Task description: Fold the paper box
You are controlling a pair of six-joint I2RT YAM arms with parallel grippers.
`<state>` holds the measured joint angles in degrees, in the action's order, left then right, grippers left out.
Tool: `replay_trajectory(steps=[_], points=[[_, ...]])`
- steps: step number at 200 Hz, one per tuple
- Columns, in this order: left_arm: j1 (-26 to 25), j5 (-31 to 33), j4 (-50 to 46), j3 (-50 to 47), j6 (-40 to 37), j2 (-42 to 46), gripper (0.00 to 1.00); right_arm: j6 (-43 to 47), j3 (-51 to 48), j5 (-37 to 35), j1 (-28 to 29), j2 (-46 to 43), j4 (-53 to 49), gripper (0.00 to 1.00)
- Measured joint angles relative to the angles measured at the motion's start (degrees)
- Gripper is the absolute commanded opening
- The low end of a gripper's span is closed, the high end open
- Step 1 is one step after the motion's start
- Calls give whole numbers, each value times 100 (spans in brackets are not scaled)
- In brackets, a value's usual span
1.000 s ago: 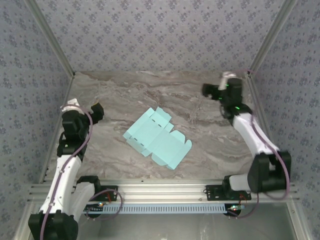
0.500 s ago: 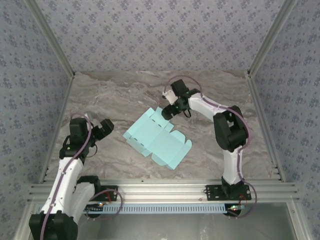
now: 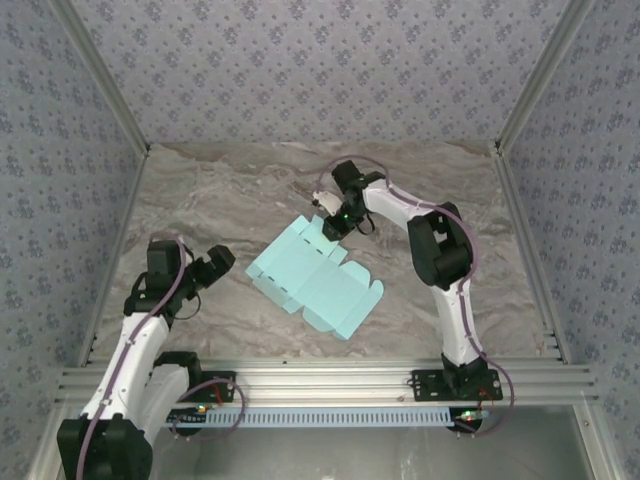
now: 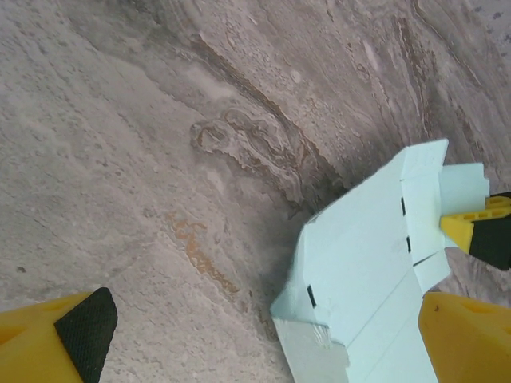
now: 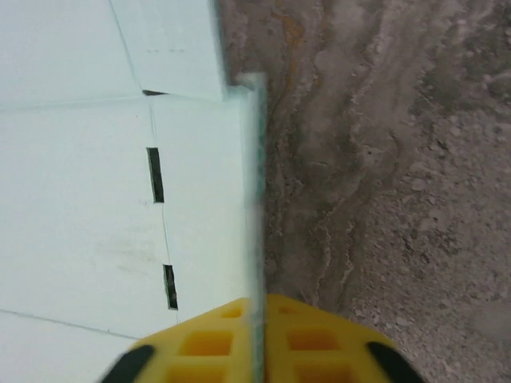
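The paper box [image 3: 312, 278] lies flat as a light turquoise die-cut sheet in the middle of the marble table [image 3: 230, 190]. It is set on a diagonal, one long end pointing toward the near rail [image 3: 330, 385] and the tabbed end pointing away from the arms.

And there is the right gripper [image 3: 334, 222], reaching in over the far side of the table and down onto that far tabbed edge. From the right wrist the story is plain. Its two yellow fingers [image 5: 319, 347] are pressed together with a narrow flap of the card caught between them. The flap stands up and is seen edge-on, a thin pale line running up from the seam. The rest of the sheet spreads flat to the left, with two dark slots along a crease. So that claw is closed, gripping the paper box by its edge flap. The left wrist view agrees: a yellow fingertip [image 4: 467, 227] of the right gripper sits at the sheet's far tab.

Over to the left gripper [image 3: 214, 262], low over the table just to the left of the sheet's left corner, near it but apart. Its jaws stand wide open. One yellow finger [image 4: 40, 343] with a black pad sits at one lower corner of its own camera view and the other at the opposite corner. Marble and a corner of the sheet show between them.
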<state>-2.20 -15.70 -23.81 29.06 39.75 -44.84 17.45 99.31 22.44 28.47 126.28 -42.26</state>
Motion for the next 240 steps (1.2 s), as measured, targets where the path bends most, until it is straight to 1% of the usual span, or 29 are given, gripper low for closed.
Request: replay_trajectory(steps=[19,38,60,79,95,115,141,160,179,205,215,231,240], points=[[-20,-50,-2,2,4,-85,100,-247,-168,-66,-59,-122,186,0],[-68,-149,31,17,33,-184,99,-629,-879,-422,-63,-669,675,0],[-203,-275,258,63,44,-343,99,-1252,-1945,-1268,-24,-1714,1355,0],[-337,-345,472,245,46,-695,99,-1980,-2837,-2024,-11,-2697,2035,0],[-627,-354,828,387,42,-1060,99,-2546,-3484,-2540,-31,-3351,2579,0],[-1169,-332,1335,542,22,-1617,99,-3042,-4129,-3018,-24,-3794,3182,0],[-1786,-184,1779,938,-105,-2468,99,-3355,-4758,-3296,81,-4028,3685,0],[-2155,-52,2236,1244,-348,-3027,99,-3407,-4940,-3399,157,-4109,3832,0],[-2369,20,2627,1552,-621,-3602,99,-3464,-5062,-3453,186,-4253,3980,0],[-2435,271,2868,1919,-931,-4312,99,-3484,-5324,-3445,184,-4579,4190,0],[-2441,424,2883,2035,-1036,-4531,92,-3484,-5410,-3451,184,-4680,4232,0],[-2444,688,2863,2188,-1259,-4767,72,-3484,-5545,-3449,184,-4828,4284,0],[-2444,765,2848,2249,-1373,-4835,63,-3482,-5628,-3434,184,-4911,4304,0]])
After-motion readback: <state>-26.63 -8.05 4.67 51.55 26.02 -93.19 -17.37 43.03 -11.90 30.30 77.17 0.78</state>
